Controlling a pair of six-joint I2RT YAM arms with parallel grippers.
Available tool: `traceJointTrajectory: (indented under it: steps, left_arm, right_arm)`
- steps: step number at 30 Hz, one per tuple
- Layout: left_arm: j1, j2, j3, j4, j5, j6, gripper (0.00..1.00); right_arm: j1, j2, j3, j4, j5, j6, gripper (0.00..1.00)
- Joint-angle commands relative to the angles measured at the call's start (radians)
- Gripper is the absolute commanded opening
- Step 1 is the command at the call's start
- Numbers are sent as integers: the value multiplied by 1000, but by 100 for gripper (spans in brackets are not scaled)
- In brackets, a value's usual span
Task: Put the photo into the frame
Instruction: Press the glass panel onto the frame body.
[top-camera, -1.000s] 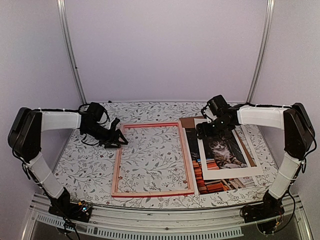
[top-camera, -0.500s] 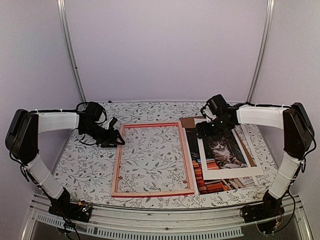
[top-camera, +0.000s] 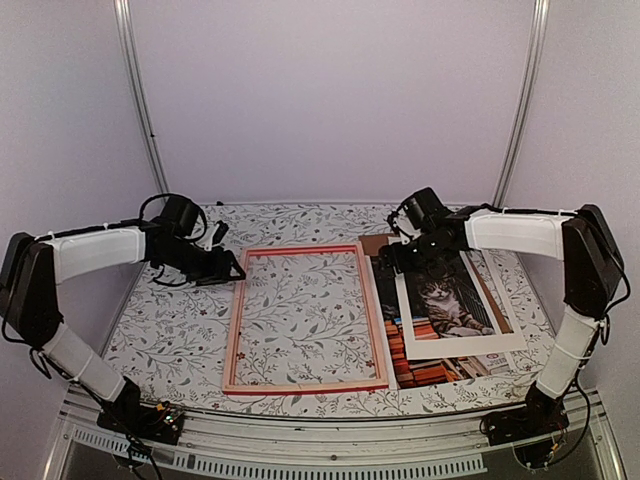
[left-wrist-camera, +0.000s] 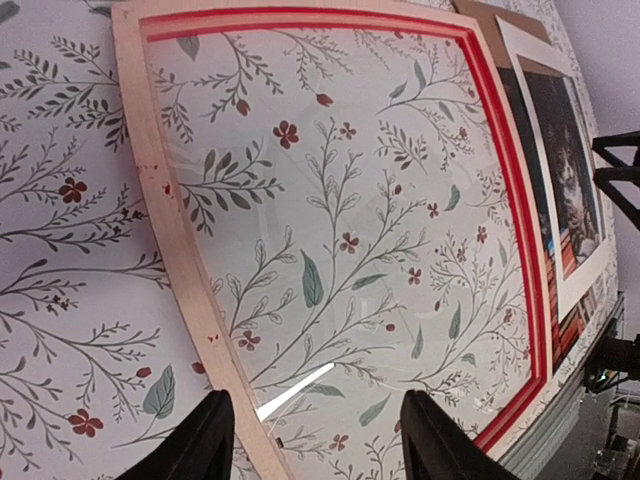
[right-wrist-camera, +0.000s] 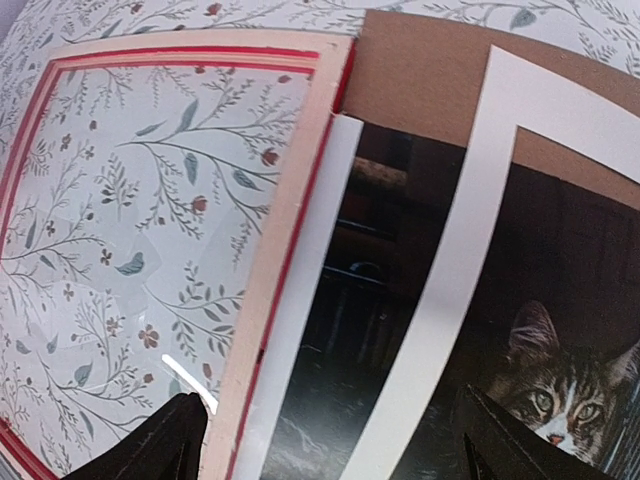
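By frame (top-camera: 306, 386) far corners: L fingers (left-wrist-camera: 205, 450) & R fingers (right-wrist-camera: 175, 440) spread, empty; both arms stretched low.

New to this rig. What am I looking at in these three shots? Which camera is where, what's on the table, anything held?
Two robot arms are bolted at the table's near edge, each ending in a two-finger claw. The wide picture comes from a fixed camera above and behind them. The other two come from a camera on each wrist, so the dark shapes at the bottom are that claw's own fingers. On the table lies a red frame with no picture in it. Right of it is a stack: a brown board, a cat photo, a white mat on top. The left claw is open by the frame's far left corner. The right claw is open over the stack's far left corner. Neither holds anything.
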Motion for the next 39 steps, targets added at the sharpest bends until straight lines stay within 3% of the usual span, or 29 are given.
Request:
traceJointTrajectory:
  steps: [1,10,23,39]
  left_arm:
    - [-19,-15,-17,95,-23,-51,59]
    - [-29,81,23,235,-201,-86,59]
    - [-74,304,141,282,-252,-85,60]
    - [-116,331,150,274,-345,-75,60]
  right_arm:
    - [62,56,74,61,-28,1,89]
    - [131,162,153,137,-83,18,89]
    - [141,203,176,152,-103,18,89]
    - [141,215,175,130,-88,13,89]
